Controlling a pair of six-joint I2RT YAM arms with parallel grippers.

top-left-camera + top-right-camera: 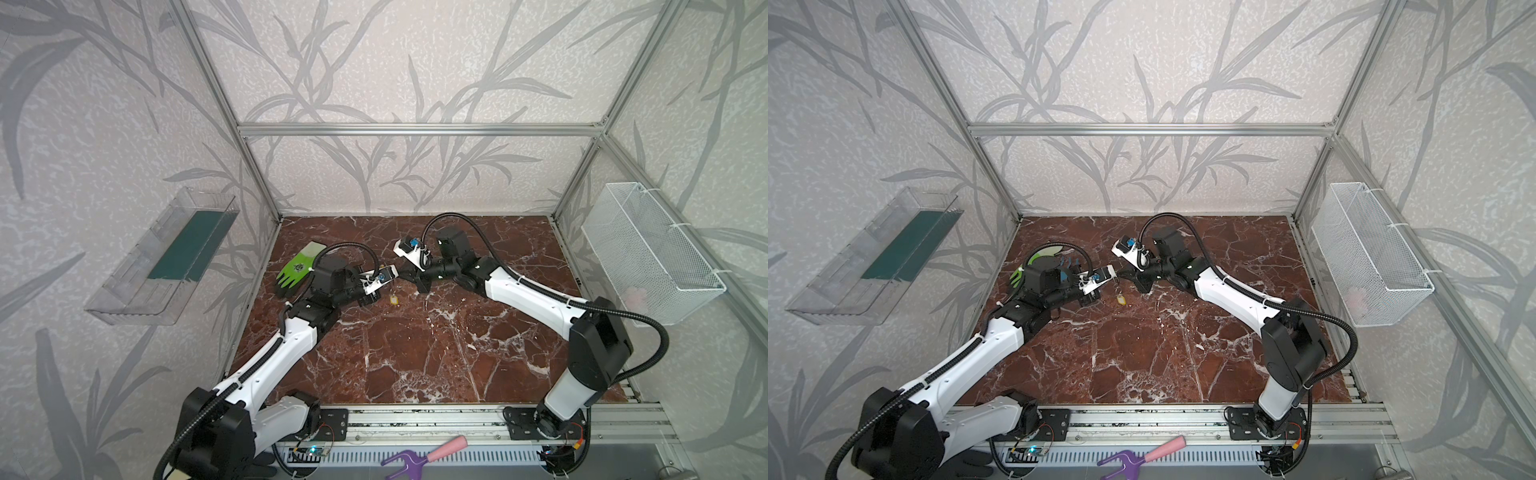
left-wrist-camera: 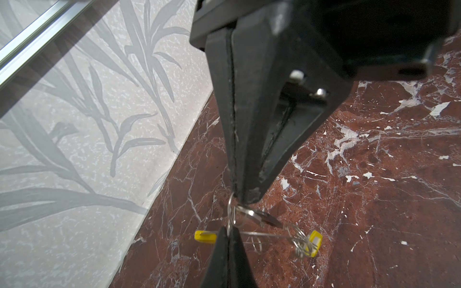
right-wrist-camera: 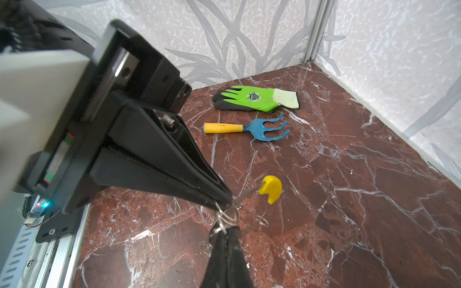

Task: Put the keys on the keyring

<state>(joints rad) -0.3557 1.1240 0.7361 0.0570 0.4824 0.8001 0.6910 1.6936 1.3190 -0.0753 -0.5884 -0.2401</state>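
- The keyring (image 3: pixel 270 188), 1 thin grey wire loop with 1 curved yellow piece, hangs over the middle of the red marble table (image 1: pixel 415 353). The closed left gripper (image 2: pixel 228 232) pinches it just beside the yellow piece.
- The right gripper (image 3: pixel 226 230), also closed, meets it tip to tip and clamps 1 metal key (image 2: pixel 264 217) by its small ring.
- Only the left wrist view shows the wire running on to a cluster of small rings beside 1 yellow tag (image 2: pixel 314 243). Whether those rings are threaded on the wire cannot be told.
- Only 1 key can be counted with confidence.
- In both top views the metalwork shrinks to a glint between the 2 grippers, with the tag low beneath them. Whether the tag touches the table cannot be told.
- Only the right wrist view shows 1 green glove (image 3: pixel 252 98) and 1 blue rake (image 3: pixel 247 128) with a yellow handle whole, lying near each other by the back left corner. From above, the left arm hides most of the rake.
- Only the top views show 1 purple-and-pink hand fork (image 1: pixel 419 453) off the table in front of the rail, 1 white wire basket (image 1: pixel 652 249) on the right wall and 1 clear tray (image 1: pixel 162 257) on the left wall.
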